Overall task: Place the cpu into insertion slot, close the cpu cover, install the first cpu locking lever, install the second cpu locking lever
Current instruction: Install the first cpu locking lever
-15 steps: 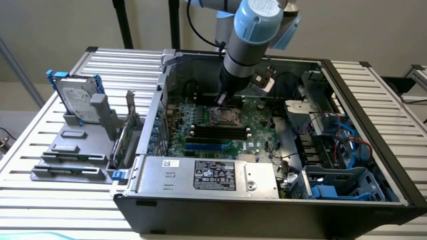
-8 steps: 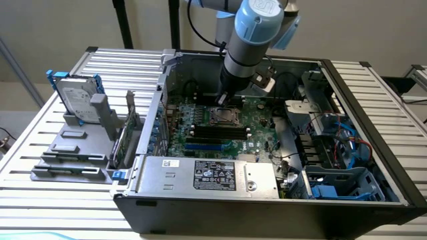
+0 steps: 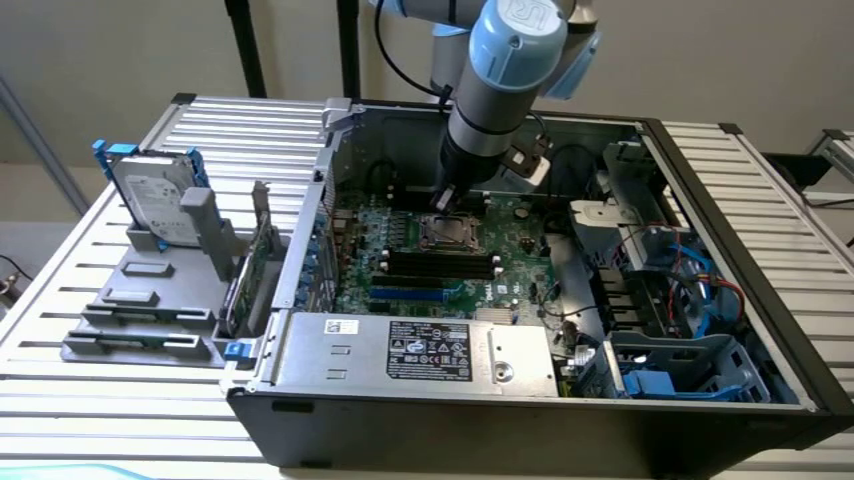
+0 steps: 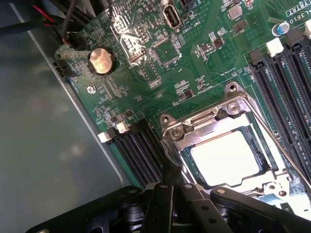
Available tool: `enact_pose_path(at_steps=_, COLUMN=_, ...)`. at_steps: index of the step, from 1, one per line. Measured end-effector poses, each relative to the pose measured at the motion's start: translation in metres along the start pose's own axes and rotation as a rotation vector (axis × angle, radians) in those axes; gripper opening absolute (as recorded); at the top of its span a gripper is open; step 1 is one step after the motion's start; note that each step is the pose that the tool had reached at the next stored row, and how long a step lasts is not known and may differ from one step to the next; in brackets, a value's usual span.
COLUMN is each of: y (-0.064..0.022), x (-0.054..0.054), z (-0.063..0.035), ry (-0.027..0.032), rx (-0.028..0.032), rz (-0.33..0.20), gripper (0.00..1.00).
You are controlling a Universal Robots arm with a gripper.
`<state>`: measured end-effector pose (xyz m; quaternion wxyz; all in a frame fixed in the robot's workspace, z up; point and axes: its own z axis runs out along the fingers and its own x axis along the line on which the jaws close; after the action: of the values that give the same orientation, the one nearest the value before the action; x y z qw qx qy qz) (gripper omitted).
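Found cpu (image 4: 228, 158) seated flat inside insertion slot (image 4: 186, 161), pale glossy square face bright through window of cpu cover (image 4: 197, 132). Noted cover lying down over slot, silver-grey, screw heads (image 4: 177, 131) at corners. Saw claw (image 4: 173, 187) pinched shut at slot's edge; cannot tell whether gripping anything. Logged green motherboard (image 4: 194, 73) around slot.
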<state>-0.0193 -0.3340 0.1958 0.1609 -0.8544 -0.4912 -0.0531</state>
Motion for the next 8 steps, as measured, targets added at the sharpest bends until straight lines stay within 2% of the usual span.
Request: enact_pose_path(at_steps=8, y=-0.0001, x=-0.0002, z=0.0001, ry=-0.0006, rx=-0.0007, rz=0.000, gripper=0.11)
